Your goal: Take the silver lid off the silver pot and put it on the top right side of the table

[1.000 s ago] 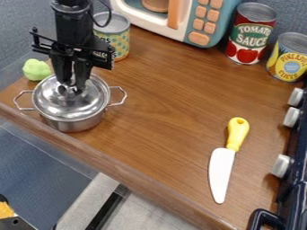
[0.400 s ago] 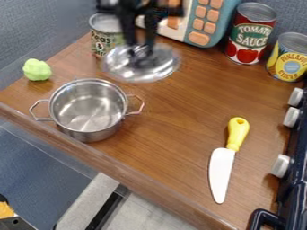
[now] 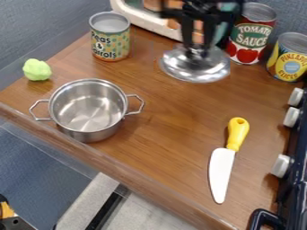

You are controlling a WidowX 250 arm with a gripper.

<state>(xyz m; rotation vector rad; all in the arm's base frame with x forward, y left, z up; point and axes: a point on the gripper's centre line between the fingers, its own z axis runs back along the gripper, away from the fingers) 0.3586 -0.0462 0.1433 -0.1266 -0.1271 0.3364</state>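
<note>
Microwave (image 3: 137, 17) and red can (image 3: 253, 31) behind raised lid (image 3: 198, 69), knife (image 3: 221, 168) near stove (image 3: 295, 177)

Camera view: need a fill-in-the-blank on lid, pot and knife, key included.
With the lid held in the gripper, the top of the silver pot is ____ (open or covered). The number of side handles on the pot is ____. The handle of the knife is coloured ____.

Missing words: open; two; yellow.
</note>
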